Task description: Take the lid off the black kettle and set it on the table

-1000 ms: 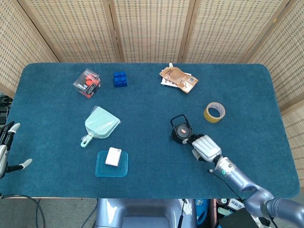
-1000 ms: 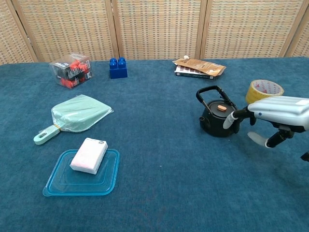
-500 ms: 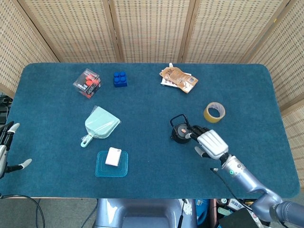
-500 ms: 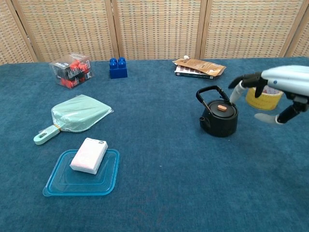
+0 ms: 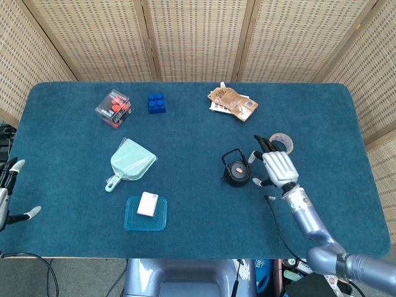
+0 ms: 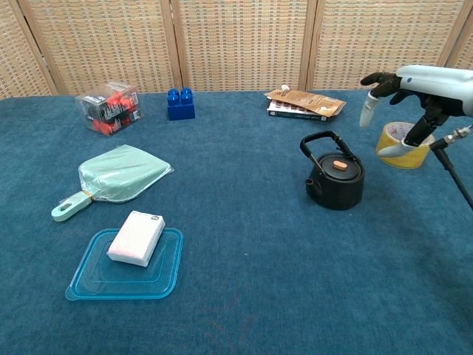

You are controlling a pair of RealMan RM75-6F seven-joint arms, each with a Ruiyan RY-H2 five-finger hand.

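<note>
The black kettle (image 5: 236, 171) (image 6: 336, 181) stands right of the table's middle, its lid with an orange knob (image 6: 339, 165) in place and its handle tipped back. My right hand (image 5: 276, 164) (image 6: 414, 92) hovers open above and to the right of the kettle, fingers spread, holding nothing and not touching it. My left hand (image 5: 7, 193) shows only at the left edge of the head view, off the table, its fingers apart and empty.
A yellow tape roll (image 6: 401, 140) lies just behind my right hand. Brown packets (image 6: 304, 103), a blue block (image 6: 180, 104) and a clear box of red pieces (image 6: 110, 106) sit along the back. A mint dustpan (image 6: 118, 177) and a blue tray (image 6: 127, 268) holding a white box lie left.
My right hand has risen from beside the kettle's front and moved back and to the right, now above the tape roll. The kettle and lid have not moved.
</note>
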